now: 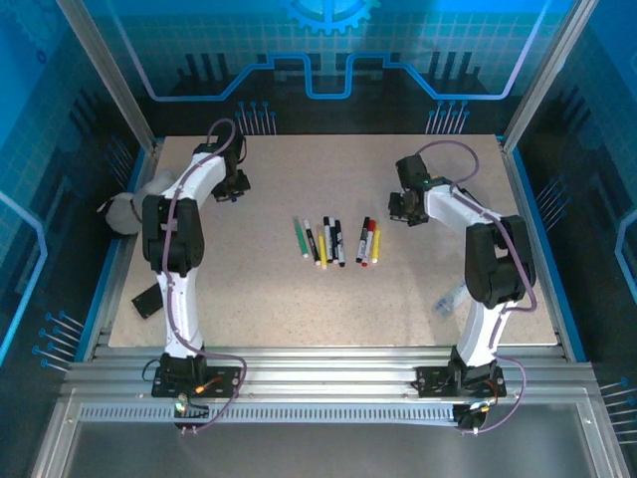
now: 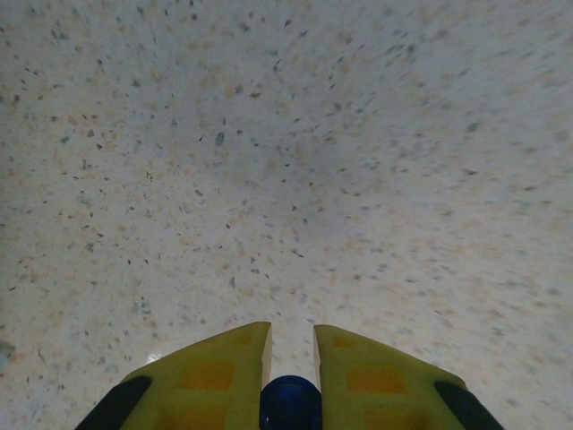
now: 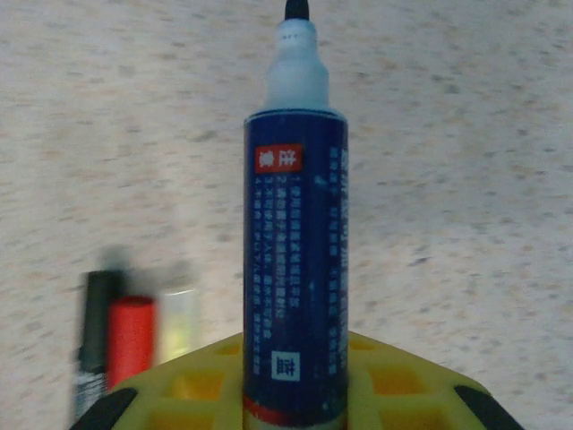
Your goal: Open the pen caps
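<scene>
Left gripper [image 2: 292,333] is closed narrow on a dark blue cap [image 2: 291,403]. The cap is pinched between the yellow fingers [image 2: 210,381] at the bottom of the left wrist view. Bare speckled table [image 2: 286,161] is seen ahead of it. In the top view this gripper is located at the far left of the table, well apart from the pens.

Right gripper [image 3: 295,358] is clamped on a blue marker [image 3: 295,269]. The barrel is held between that gripper's yellow fingers and is pointed away from the wrist camera. The marker is uncapped: a white neck and a black tip are exposed at the far end. A red label patch is carried on the barrel. In the top view this gripper is placed right of centre, near the right-hand pen group.

Other pens [image 1: 338,244] are laid at table centre, roughly parallel, in two groups. A green pen [image 1: 301,237] is set outermost left. A red pen [image 1: 369,242] is found in the right group, between a black one and a yellow one. Cap state of these cannot be told.

A black slab [image 1: 146,302] is lying near the left front corner, beside the left arm.
</scene>
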`<state>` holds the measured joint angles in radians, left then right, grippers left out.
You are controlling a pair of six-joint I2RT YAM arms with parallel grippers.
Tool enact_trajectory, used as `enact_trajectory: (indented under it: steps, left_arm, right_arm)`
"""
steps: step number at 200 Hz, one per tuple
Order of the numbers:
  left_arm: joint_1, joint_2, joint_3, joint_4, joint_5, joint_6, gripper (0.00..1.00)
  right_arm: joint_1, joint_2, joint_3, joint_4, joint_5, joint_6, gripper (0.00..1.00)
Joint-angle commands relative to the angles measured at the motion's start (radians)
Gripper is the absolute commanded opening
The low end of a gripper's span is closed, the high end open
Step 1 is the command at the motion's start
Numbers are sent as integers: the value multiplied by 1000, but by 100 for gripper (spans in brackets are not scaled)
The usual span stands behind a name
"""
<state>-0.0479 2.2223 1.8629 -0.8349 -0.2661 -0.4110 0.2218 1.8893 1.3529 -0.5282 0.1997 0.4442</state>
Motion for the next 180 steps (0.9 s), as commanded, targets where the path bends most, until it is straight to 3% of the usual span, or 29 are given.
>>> enact_trajectory:
  steps: [1,63,114,136,180]
  left_arm:
    - [8,51,64,-70,-25,39,0]
    - [14,152,135,-125,-30,35,0]
    - [14,176,137,-132,-30,35,0]
    - [14,184,137,-133,-27,38,8]
    - [15,190,139,-137,-19,38,14]
  right_arm:
    - [-35,40,64,-108,70,-52,0]
    - [-80,143,126,-202,176,-96,0]
    - [-117,169,120,-223,172,-81,22]
    - [-125,186,135,-241,170,-89,34]
    - [-130,193,140,-251,176,-87,39]
